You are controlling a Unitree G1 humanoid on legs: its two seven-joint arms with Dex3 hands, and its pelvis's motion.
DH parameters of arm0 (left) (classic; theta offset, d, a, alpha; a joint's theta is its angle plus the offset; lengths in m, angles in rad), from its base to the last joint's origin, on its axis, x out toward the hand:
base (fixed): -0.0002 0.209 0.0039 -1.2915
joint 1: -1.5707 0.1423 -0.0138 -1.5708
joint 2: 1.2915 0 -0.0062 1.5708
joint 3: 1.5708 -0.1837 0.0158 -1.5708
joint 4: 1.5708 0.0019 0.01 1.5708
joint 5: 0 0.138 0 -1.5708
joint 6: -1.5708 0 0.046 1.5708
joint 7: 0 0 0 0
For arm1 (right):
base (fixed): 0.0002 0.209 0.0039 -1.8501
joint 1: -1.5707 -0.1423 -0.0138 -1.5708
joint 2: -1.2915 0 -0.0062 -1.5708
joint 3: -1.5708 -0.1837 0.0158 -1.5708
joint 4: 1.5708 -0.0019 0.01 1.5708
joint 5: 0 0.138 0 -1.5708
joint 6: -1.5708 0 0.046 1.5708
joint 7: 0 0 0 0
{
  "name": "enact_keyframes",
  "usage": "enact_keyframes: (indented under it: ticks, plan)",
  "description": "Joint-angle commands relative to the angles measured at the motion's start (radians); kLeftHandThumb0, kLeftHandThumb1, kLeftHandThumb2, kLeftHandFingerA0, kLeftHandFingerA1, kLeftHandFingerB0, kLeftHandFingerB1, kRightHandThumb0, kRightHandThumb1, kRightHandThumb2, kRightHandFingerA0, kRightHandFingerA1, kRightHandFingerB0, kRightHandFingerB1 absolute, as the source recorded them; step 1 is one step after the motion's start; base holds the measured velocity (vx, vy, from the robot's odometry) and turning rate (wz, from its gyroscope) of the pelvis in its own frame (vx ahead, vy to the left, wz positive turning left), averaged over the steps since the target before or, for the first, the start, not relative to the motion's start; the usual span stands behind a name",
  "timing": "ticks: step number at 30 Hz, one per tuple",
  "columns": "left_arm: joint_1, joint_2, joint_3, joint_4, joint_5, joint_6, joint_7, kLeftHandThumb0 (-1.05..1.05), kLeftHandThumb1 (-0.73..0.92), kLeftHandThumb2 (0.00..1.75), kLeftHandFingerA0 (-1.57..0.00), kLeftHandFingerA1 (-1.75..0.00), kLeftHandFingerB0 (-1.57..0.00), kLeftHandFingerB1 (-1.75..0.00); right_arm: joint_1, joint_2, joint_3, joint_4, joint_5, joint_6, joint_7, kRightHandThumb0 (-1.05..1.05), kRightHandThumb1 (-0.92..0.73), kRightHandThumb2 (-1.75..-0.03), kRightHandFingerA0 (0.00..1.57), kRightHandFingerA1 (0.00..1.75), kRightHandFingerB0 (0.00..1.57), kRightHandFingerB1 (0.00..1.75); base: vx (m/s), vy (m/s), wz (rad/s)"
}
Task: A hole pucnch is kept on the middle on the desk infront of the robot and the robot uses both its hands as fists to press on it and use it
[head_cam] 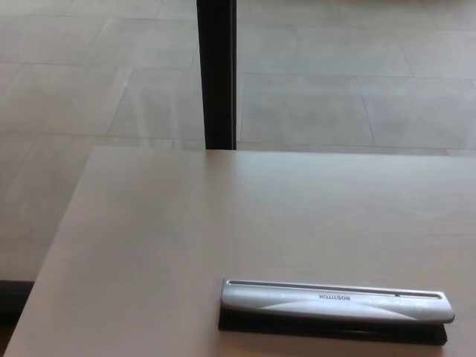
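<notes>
Hole punch [336,306]: long silver lever on a black base, lying flat on the desk [186,223]. Sits near the front edge, right of centre from where I stand, its length running left-right. Brand lettering on the lever reads upside down from this side.

Lever: looks up, at rest. A dark band of base shows under it along the front. Nothing pressing on it.

Paper: none visible in or beside the punch, as far as I can tell.

Left hand: not in sight, so can't say if fist or spread.

Right hand: same, out of the picture, state unknown.

Desk: pale, plain top, rest of it carries nothing I can make out.

Background: tiled floor [357,89] beyond the desk, w/ a dark upright post [217,74] behind the far edge.

Progress: at the very start, by my reckoning. Punch is laid out and ready, but no contact w/ it at this point.

Left to do: all of it, prob. Both hands need to come in over the lever, close into fists, settle on top (likely one toward each end so it goes down level), then push down.

Watch-out: punch is off to the right, so the left arm has the farther reach.
</notes>
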Motion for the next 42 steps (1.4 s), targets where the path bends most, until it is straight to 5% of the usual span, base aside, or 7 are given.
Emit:
enact_keyframes:
  ticks: [1,5,8,14,22,30,42]
  plan:
    - [-0.150,0.126,0.297,0.071,-0.270,-0.107,0.113,-0.22,0.72,0.80,-0.98,-1.45,-0.84,-0.57,-0.159,-0.166,-0.396,-0.008,0.352,-0.045,-0.214,-0.23,-0.63,-1.07,0.98,1.16,0.63,0.71,0.00,0.000,0.00]
    - [-0.248,0.178,0.302,0.056,-0.218,-0.150,0.154,-0.32,0.75,0.69,-0.86,-1.68,-0.87,-0.80,-0.260,-0.243,-0.467,-0.003,0.355,-0.143,-0.204,-0.29,-0.54,-1.20,1.04,1.74,0.95,0.92,0.00,0.000,0.00]
    - [-0.420,0.223,0.360,-0.035,-0.286,-0.146,0.045,-0.56,0.78,0.71,-1.01,-1.75,-0.77,-1.64,-0.385,-0.334,-0.481,-0.138,0.346,-0.092,-0.221,-0.36,-0.57,-1.17,1.19,1.71,0.96,1.36,0.00,0.000,0.00]
    - [-0.622,0.140,0.284,-0.640,-0.336,0.023,0.042,-0.82,0.47,1.07,-1.57,-1.49,-1.09,-1.18,-0.608,-0.433,-0.401,-0.442,0.393,0.067,-0.136,-0.37,-0.41,-1.17,1.15,1.75,0.96,1.11,0.00,0.000,0.00]
    - [-0.769,-0.011,0.070,-1.255,-0.470,0.308,0.148,-0.21,0.70,0.99,-0.94,-1.75,-0.62,-1.21,-0.736,-0.330,-0.126,-0.901,0.483,0.295,-0.136,-0.39,-0.36,-1.11,1.09,1.73,1.06,1.09,0.00,0.000,0.00]
    - [-0.735,-0.181,-0.146,-1.456,-0.454,0.370,0.116,-0.24,0.72,0.91,-0.93,-1.75,-0.69,-1.23,-0.718,-0.153,0.127,-1.146,0.498,0.361,-0.125,-0.28,-0.71,-0.91,1.04,1.75,0.74,0.93,0.00,0.000,0.00]
    - [-0.511,-0.471,-0.455,-1.411,-0.272,0.367,0.046,-0.26,0.68,1.01,-0.98,-1.75,-0.72,-1.31,-0.518,0.098,0.427,-1.214,0.335,0.346,-0.055,-0.12,-0.62,-1.22,0.92,1.75,0.63,1.61,0.00,0.000,0.00]
